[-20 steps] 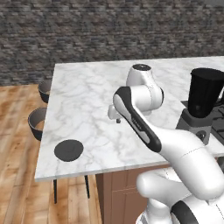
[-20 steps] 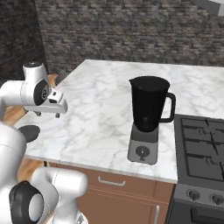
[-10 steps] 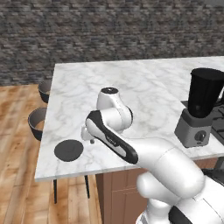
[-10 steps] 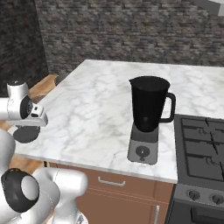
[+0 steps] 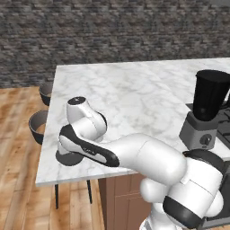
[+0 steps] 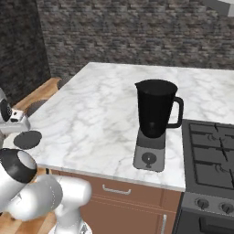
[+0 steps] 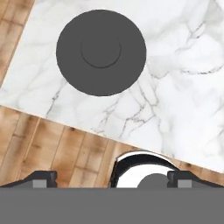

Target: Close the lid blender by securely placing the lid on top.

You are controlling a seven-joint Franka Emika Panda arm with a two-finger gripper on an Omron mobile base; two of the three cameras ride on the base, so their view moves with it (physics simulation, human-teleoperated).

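Our hand [image 7: 109,177] hangs open above the lid [image 7: 101,52]; we should centre over it, then descend squarely.

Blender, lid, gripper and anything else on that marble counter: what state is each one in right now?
Black tapered blender jar on its grey base: upright, top open, no lid on it.
Flat round dark-grey lid: lying flat near the counter's corner, untouched.
Gripper: open, hovering above the lid, holding nothing.
White marble counter: carries the blender and the lid, far apart.
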